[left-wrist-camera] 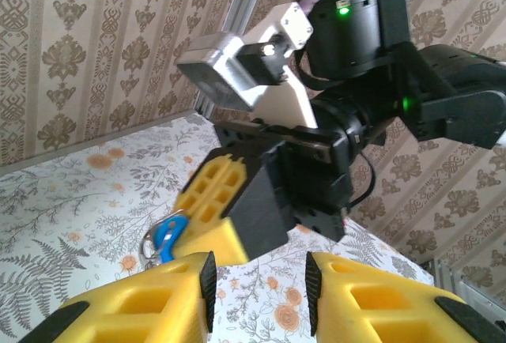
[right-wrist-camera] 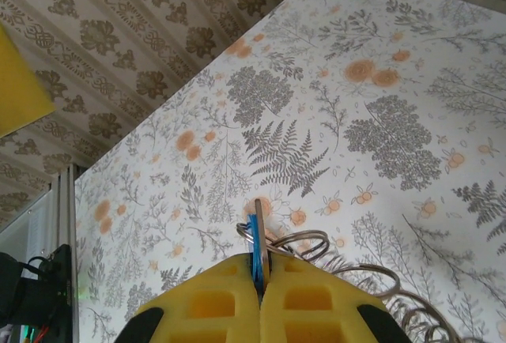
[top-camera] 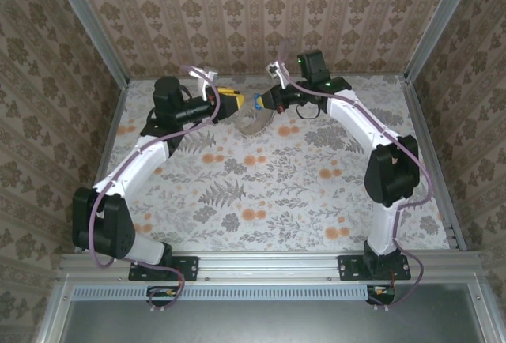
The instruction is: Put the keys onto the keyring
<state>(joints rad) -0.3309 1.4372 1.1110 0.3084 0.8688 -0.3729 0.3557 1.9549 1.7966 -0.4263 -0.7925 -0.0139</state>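
Right hand clenched on keys, blue head edge-on between fingers, blade poking past fingertips, long axis in line with hand. Keyring hanging from right fingertips, coil end right at blade. Left hand released, empty, facing right hand. Right hand nearer ring.
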